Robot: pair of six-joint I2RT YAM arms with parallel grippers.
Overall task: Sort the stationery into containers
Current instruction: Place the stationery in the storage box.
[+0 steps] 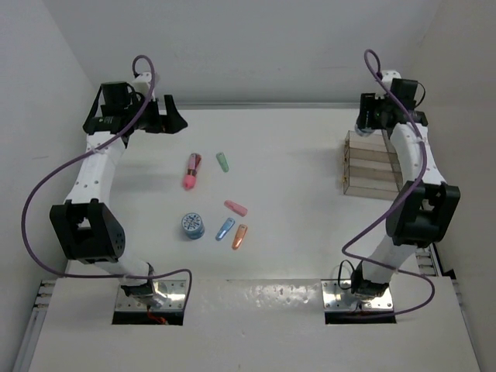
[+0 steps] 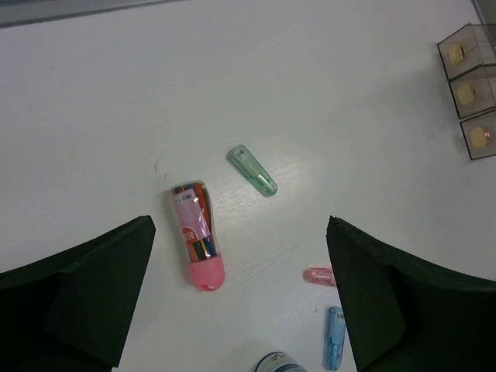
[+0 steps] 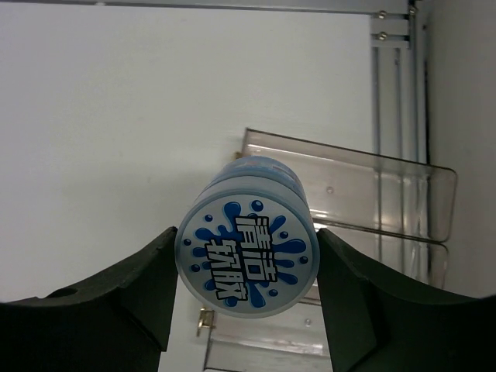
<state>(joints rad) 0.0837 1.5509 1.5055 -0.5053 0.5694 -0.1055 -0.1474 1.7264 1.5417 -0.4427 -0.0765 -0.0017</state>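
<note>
Clear brown-edged box [image 3: 349, 186]: contents unclear. Right fingers [image 3: 132, 294] grasping blue-and-white round roll [image 3: 248, 256], box just beyond. Left fingers [image 2: 85, 294] released, wide; pink-magenta marker-like stick [image 2: 199, 236] on bench [image 2: 310, 77] between them, untouched.

I read my left end effector [image 2: 239, 223] spread wide near the far-left corner of the tabletop [image 1: 294, 147]. My right end effector [image 3: 246, 240], near the far-right corner, clamps a roll [image 3: 248, 267].

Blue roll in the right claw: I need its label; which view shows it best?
Right wrist: blue roll faces the lens, label clear, in the right claw. Top external and left wrist miss it.
</note>
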